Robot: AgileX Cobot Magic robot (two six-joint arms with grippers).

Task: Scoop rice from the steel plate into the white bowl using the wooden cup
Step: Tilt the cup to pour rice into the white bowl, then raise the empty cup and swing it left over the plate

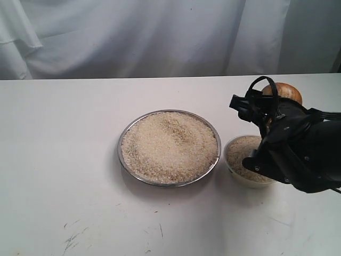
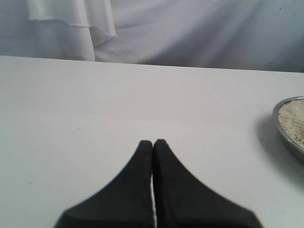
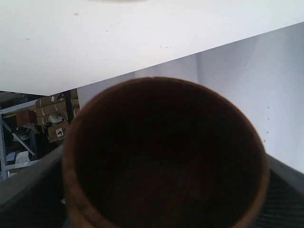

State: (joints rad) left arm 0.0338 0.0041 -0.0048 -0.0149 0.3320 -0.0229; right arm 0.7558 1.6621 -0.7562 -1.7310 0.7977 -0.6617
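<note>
Right gripper point(image 1: 274, 104), clasping the empty-looking wooden cup point(image 1: 286, 92) at the white bowl's point(image 1: 234, 176) 1 o'clock, should swing to 9 o'clock and dip shallowly into the steel plate's point(image 1: 120, 152) rice point(image 1: 169, 146).

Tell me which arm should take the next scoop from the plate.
Right. The right gripper holds the cup in its jaws, and the cup looks empty, close to the bowl and plate. The left gripper is shut on nothing over bare table, with only the plate's edge in view.
</note>
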